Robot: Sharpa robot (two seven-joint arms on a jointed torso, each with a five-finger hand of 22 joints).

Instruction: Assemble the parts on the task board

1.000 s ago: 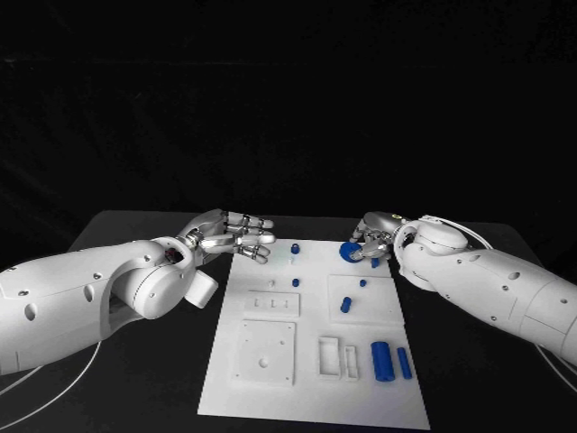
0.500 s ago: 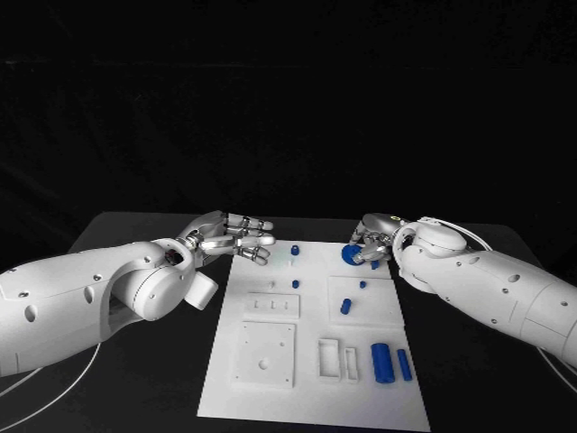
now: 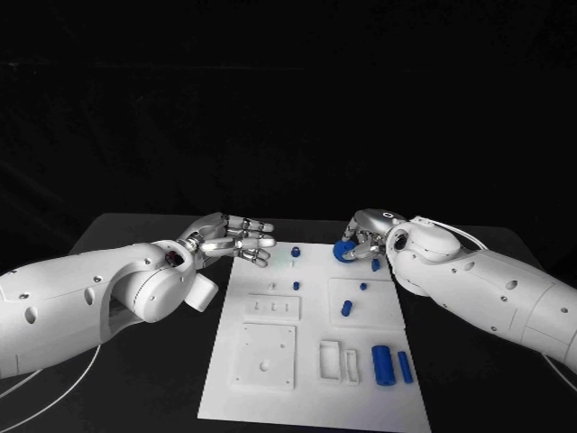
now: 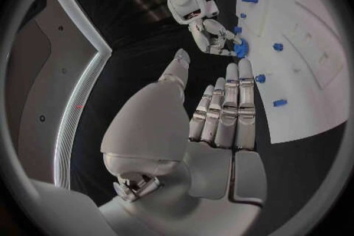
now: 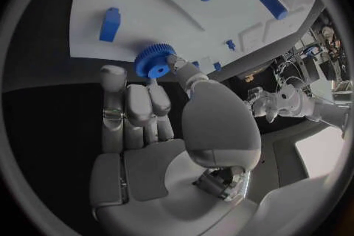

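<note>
Lifted slightly, right hand pinches blue toothed gear — left hand hovers, fingers spread.

task board mid-table | gear at far edge | cylinders near right

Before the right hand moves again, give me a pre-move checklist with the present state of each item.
1. Small blue toothed gear held by the right hand: ok, pinched at the fingers.
2. Gear lifted off the white task board: cannot tell; it sits at the board's far edge.
3. Left hand holding nothing: ok, fingers apart, beside the board's far left corner.
4. Two blue cylinders lying out of the way: ok, on the board's near right part.
5. Small blue peg standing on the board's far part between the hands: ok.
6. Seat for the gear: cannot tell.
</note>
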